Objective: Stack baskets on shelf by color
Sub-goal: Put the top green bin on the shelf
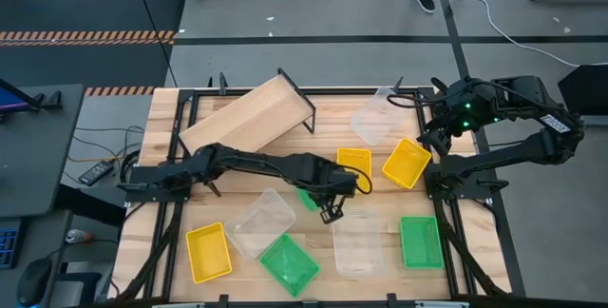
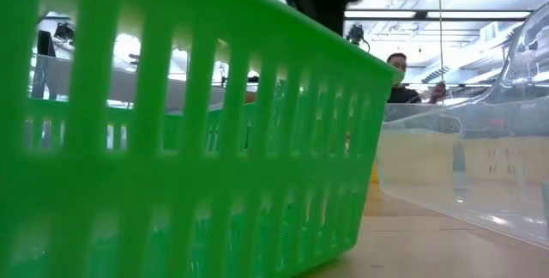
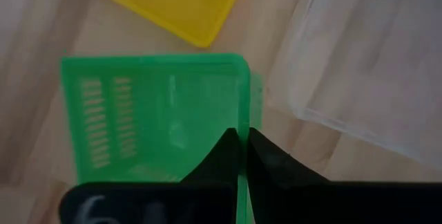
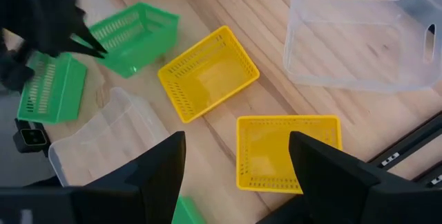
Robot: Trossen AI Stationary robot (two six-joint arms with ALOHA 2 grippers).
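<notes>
Left gripper [image 3: 243, 141] fingers [image 3: 224, 153] pinch green basket [image 3: 152, 113] rim between them.

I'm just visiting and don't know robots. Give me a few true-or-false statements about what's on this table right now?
1. The left gripper has its jaws pinched on the wall of a green basket. True.
2. The right gripper is holding a yellow basket. False: its jaws are open and empty, above the yellow baskets.
3. Baskets are already stacked on the shelf. False: the slanted board shows none; the baskets lie on the table.
4. Some baskets are clear plastic. True.
5. All green baskets are nested together. False: they lie apart.
</notes>
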